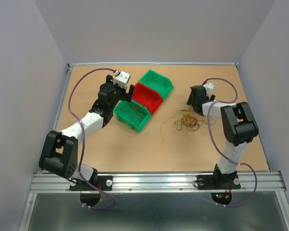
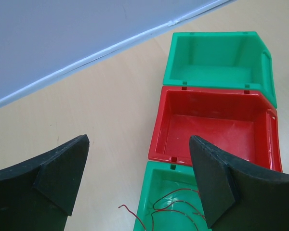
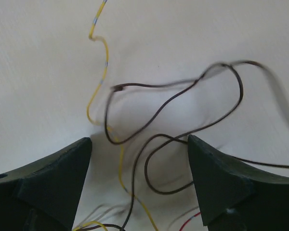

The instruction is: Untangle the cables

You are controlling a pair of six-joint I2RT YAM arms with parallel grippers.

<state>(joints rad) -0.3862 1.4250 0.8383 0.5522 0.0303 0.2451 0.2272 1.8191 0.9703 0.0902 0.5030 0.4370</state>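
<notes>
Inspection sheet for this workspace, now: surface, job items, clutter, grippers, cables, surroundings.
Surface: tan table, flat, with a metal rail along the near edge.
Job's things: wire clump on the table right of centre; loose strand just left of it; more thin wires in the near green bin.
Clutter: red bin and far green bin, both empty, in a row with the near one.
Grippers: left gripper open above the bins, holding nothing; right gripper open above the wire clump, none gripped.
Cables: purple cable looped along each arm.
Surroundings: pale walls on three sides.
</notes>
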